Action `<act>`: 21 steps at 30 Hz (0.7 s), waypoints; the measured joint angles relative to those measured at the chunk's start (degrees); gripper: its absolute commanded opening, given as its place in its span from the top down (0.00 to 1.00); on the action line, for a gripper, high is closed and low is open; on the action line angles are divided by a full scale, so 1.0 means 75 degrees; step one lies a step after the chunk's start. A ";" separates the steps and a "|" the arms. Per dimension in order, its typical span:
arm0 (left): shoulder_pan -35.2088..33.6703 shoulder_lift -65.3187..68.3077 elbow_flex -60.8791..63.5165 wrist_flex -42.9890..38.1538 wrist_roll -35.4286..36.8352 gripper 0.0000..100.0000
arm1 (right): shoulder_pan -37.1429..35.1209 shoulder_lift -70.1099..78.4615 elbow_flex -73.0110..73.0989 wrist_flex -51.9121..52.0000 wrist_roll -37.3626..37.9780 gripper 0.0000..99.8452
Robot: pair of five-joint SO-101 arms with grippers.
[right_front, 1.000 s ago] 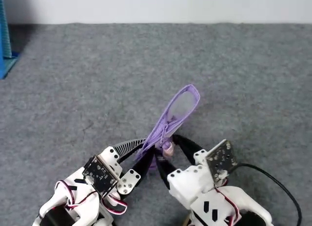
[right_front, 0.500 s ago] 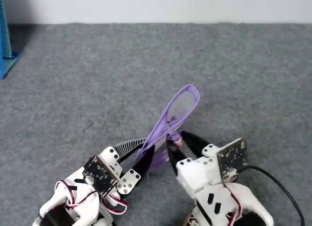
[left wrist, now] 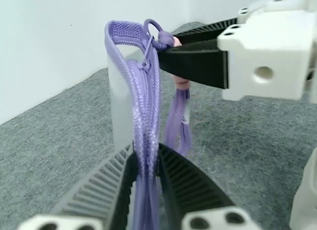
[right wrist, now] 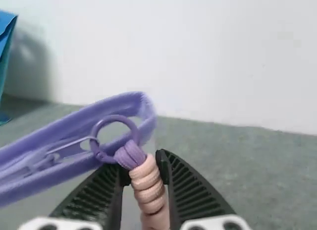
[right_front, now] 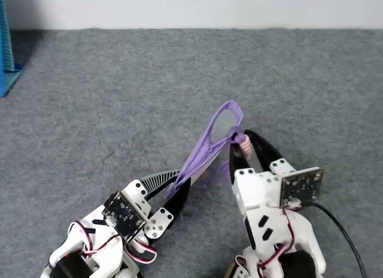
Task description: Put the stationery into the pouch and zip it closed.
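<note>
Zipper pull (right wrist: 132, 158) sits higher in frame than before, near the pouch (right_front: 206, 147) tip, pinched in our right gripper (right_front: 240, 145). Our left gripper (right_front: 179, 183) clamps the pouch, and zipping looks nearly done.

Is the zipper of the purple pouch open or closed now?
Still partly open: the zipper teeth are joined from the left claw only up to the slider near the end of the pouch, where the right claw grips the pull.
</note>
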State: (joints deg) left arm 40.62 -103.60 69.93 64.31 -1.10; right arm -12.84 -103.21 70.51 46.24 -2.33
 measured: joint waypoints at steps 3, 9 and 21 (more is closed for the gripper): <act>0.0000 0.0000 0.0000 0.0000 0.0000 0.99 | 0.0305 0.0000 0.0316 -0.0598 0.0211 0.99; 0.0000 0.0000 0.0000 0.0000 0.0000 0.99 | 0.1032 0.0012 0.0715 -0.1500 0.0445 0.99; 0.0023 0.0012 0.0012 0.0000 0.0000 0.99 | 0.2403 0.0000 0.1301 -0.2051 0.1430 0.99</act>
State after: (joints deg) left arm 40.79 -103.52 70.02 64.31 -1.10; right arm 5.19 -103.21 80.26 30.86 8.40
